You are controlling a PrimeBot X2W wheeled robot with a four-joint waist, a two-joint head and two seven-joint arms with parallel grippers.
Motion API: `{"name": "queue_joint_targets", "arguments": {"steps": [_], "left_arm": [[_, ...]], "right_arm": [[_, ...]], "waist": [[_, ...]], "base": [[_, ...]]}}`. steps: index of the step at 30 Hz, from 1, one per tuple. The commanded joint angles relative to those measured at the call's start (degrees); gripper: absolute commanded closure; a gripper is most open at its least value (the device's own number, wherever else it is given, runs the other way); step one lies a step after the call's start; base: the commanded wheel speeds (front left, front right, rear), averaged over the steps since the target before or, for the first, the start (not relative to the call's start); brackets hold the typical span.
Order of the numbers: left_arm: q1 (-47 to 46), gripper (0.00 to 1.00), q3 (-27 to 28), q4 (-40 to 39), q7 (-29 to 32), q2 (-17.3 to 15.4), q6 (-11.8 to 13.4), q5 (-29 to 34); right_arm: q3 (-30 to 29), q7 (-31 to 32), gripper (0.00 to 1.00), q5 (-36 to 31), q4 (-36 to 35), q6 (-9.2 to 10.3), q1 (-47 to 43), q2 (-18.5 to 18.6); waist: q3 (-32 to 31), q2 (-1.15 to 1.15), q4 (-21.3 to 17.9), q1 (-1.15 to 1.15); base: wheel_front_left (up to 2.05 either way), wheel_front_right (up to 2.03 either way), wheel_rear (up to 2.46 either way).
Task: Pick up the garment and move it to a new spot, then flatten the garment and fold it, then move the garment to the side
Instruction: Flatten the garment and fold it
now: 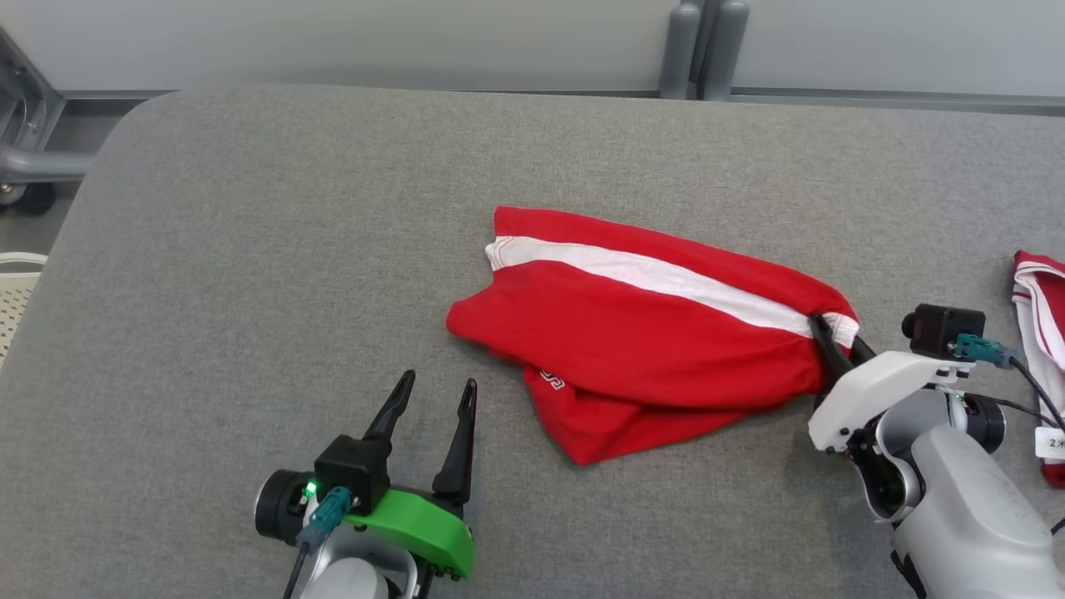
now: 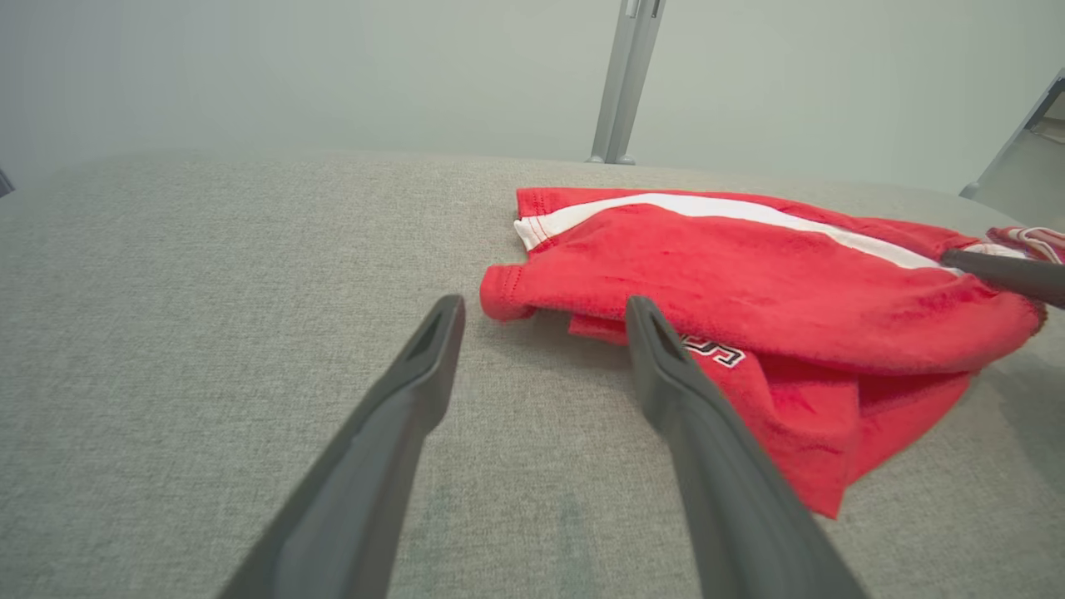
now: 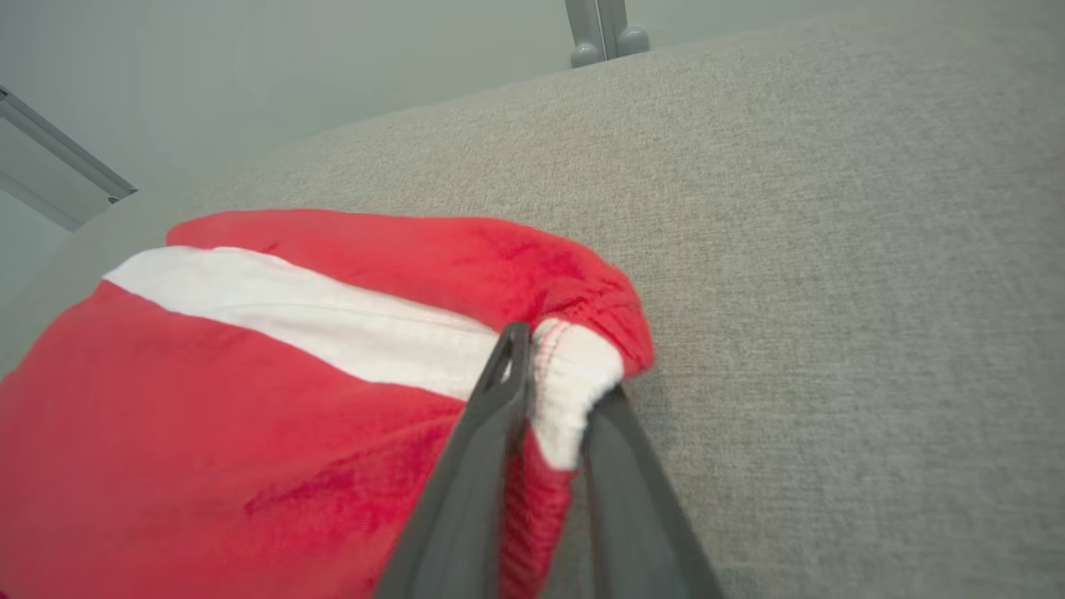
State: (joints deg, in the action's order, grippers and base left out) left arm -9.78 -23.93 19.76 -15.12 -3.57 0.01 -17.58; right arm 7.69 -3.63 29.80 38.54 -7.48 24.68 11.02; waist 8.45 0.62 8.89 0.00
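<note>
Two grippers sat low over the near part of the grey padded table [image 1: 250,249]. The left gripper [image 1: 439,381] had its fingers spread wide with nothing between them, tips over bare fabric just short of the garment's near-left corner. The right gripper [image 1: 834,337] had its fingers pinched on the garment's right end; the right wrist view showed them [image 3: 566,366] nipping the white band where it met the red hem.

The garment [image 1: 649,333], red with one white stripe, lay loosely doubled over near the middle of the table, a little to the right. A lower layer with a scrap of lettering poked out toward the near edge.

To the left of it and beyond it, the table ran bare as far as the rounded far-left corner and the straight far edge. To the right, another red-and-white cloth [image 1: 1040,308] lay close beside the right arm. Grey posts [image 1: 703,50] stood behind the far edge against a pale wall.
</note>
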Motion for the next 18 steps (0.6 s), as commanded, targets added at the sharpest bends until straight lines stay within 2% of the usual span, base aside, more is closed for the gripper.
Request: {"name": "queue_joint_targets", "arguments": {"steps": [1,2,10,18], "left_arm": [[-0.9,0.00,0.1,0.1,0.0,-0.2,-0.2,0.3],[-0.9,0.00,0.0,0.2,0.0,-0.2,-0.2,0.3],[-0.2,0.00,0.3,0.2,0.0,-0.5,0.1,0.1],[0.7,0.00,1.1,-0.4,0.0,-1.5,0.5,-0.5]], "right_arm": [[1.1,-0.9,0.16,0.8,0.6,-0.02,0.4,0.3],[1.8,-1.3,0.00,1.5,1.0,-0.02,0.4,0.3],[5.7,-5.3,0.00,4.3,3.7,-0.02,-0.9,2.2],[7.8,-8.7,0.00,4.6,1.9,-0.02,-2.9,4.3]], "waist": [[0.1,-0.62,-0.2,0.00],[0.1,-0.62,-0.4,0.00],[-0.9,-0.62,-2.1,0.00],[-2.9,-0.62,-5.3,0.00]], "base": [[0.00,0.00,0.00],[0.00,0.00,0.00],[0.00,0.00,0.00],[0.00,0.00,0.00]]}}
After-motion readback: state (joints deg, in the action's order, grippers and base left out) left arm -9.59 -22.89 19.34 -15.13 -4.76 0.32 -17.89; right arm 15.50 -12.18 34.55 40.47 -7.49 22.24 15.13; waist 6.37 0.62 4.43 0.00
